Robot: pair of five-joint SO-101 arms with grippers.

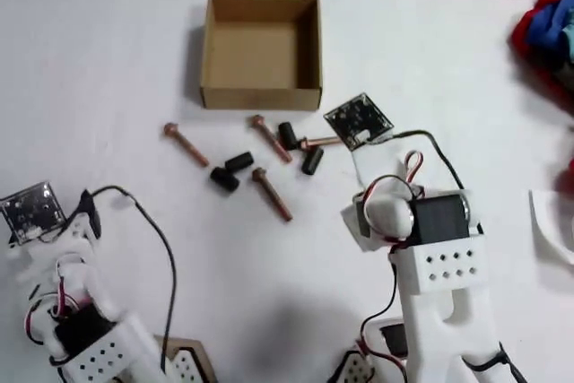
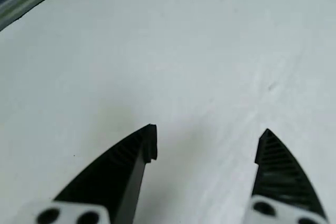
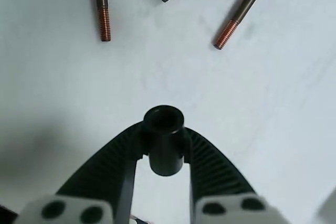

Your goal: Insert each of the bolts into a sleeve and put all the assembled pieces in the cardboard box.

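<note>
— What have you got?

— My right hand (image 3: 164, 141) is pinching a black sleeve (image 3: 164, 124) by its round sides, with the open hole facing my wrist. My left hand (image 2: 208, 139) is spread wide over the bare desk (image 2: 157, 51) and holds nothing.

— So what could go wrong?

— The sleeve is smooth and round. If I squeeze off-centre or knock it, I think it could twist or pop out. The nearest bolt (image 3: 241, 11) lies loose just ahead, and a careless sweep might roll it away. If the hole is tilted when a bolt goes in, it may jam. The box (image 1: 260, 96) sits just past the pile, so a clumsy lift could also catch its wall.
</note>
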